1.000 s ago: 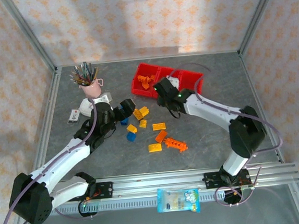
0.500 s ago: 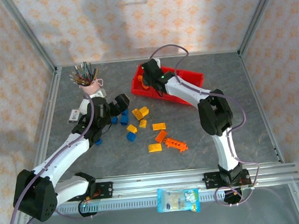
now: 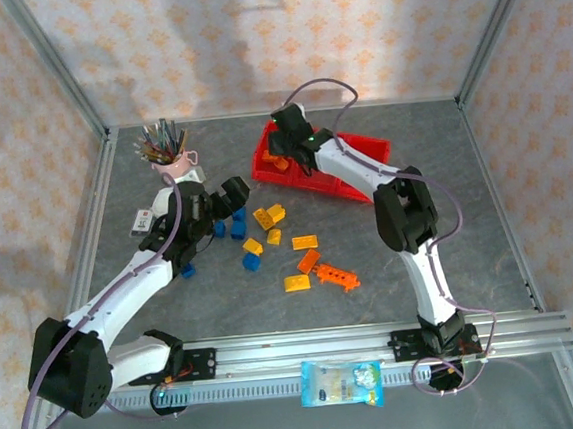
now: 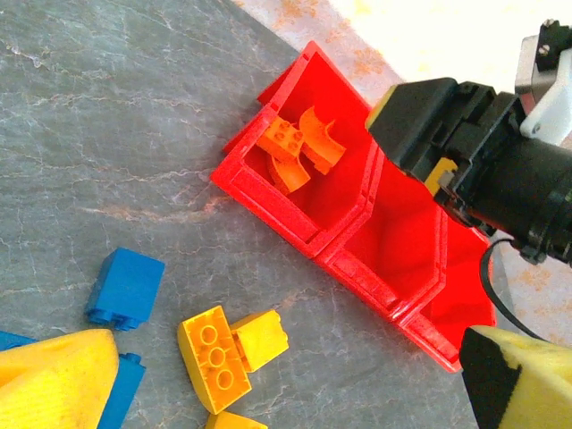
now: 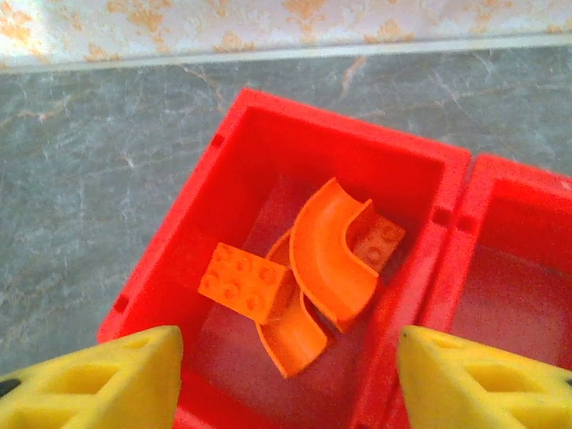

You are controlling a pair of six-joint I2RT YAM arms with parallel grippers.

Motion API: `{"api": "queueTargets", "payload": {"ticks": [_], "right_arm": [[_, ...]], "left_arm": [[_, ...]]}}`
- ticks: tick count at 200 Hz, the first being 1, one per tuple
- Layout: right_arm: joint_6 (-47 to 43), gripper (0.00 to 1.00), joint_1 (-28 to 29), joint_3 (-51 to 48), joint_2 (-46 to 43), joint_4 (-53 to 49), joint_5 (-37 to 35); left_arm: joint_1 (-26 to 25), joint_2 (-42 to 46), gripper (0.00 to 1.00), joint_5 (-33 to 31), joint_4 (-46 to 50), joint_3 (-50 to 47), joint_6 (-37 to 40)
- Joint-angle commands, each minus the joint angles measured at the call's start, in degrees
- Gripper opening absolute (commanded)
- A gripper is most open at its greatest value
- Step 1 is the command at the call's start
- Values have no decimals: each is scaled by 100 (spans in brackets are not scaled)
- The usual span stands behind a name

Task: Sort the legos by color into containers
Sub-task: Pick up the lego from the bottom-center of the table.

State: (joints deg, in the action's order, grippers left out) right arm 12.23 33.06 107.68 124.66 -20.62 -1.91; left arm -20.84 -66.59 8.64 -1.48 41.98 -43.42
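Observation:
The red containers (image 3: 347, 164) lie at the back of the table as a row of joined bins. My right gripper (image 5: 288, 344) hangs open over the left bin (image 5: 223, 161), where an orange square brick (image 5: 243, 281) and orange arches (image 5: 331, 255) lie loose. Nothing sits between its yellow fingers (image 5: 98, 384). My left gripper (image 3: 236, 191) is open over the table left of the bins, holding nothing. Below it lie yellow legos (image 4: 214, 357) and a blue brick (image 4: 125, 288). More yellow, blue and orange legos (image 3: 309, 261) are scattered mid-table.
A pink cup of pencils (image 3: 169, 159) stands at the back left, a small white item (image 3: 143, 221) beside it. A metal rail (image 3: 308, 348) with a snack packet (image 3: 341, 382) runs along the front. Patterned walls close in the sides.
My right arm swung from the table's middle back to the left bin, and its jaws opened there. The left gripper stayed almost where it was, still open.

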Motion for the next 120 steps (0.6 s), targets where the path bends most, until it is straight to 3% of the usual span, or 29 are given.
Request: {"api": "queueTargets", "payload": {"ticks": [1,66,120], "right_arm": [[104,66,30,-465,-831,-298,22],[558,73,258,-2384,-2215,-730,186],[1065,77,669,-3811,-3108,-986,294]], "left_arm": [[49,157,99,120,146,131,84],[-7,778,99,204,358,-337,-204],[-336,1109,99,58,331,-819,-539]]}}
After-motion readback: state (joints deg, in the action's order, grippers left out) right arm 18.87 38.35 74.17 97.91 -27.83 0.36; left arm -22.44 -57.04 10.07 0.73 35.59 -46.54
